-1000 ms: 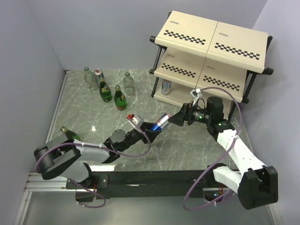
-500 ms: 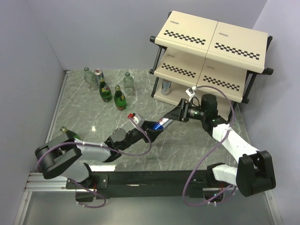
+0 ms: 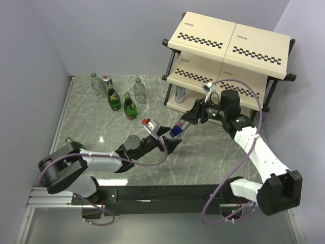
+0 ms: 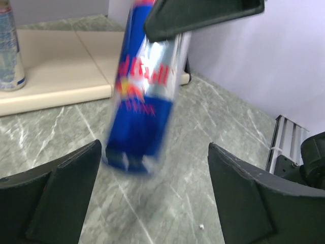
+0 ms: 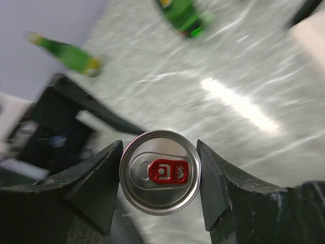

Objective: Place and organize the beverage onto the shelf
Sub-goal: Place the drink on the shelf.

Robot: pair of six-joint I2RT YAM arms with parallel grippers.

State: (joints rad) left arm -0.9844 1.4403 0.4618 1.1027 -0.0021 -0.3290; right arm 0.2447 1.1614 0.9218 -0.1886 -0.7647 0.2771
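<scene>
Can (image 3: 179, 128) is clamped at its top in your right gripper (image 5: 160, 173), tilted in the air over the table (image 3: 91, 122) near the shelf (image 3: 203, 76). Your left gripper (image 4: 152, 175) gapes wide, not touching it.

On my feed the grey-green marbled tabletop (image 3: 91, 124) has two upright green glass bottles (image 3: 114, 100), two clear bottles (image 3: 139, 90) and a slim can (image 3: 106, 79) bunched far left, plus another green bottle (image 3: 72, 144) near-left. The cream three-tier shelf (image 3: 203, 35) stands far right, with a silver-and-blue can (image 3: 180, 94) on its bottom board.
</scene>
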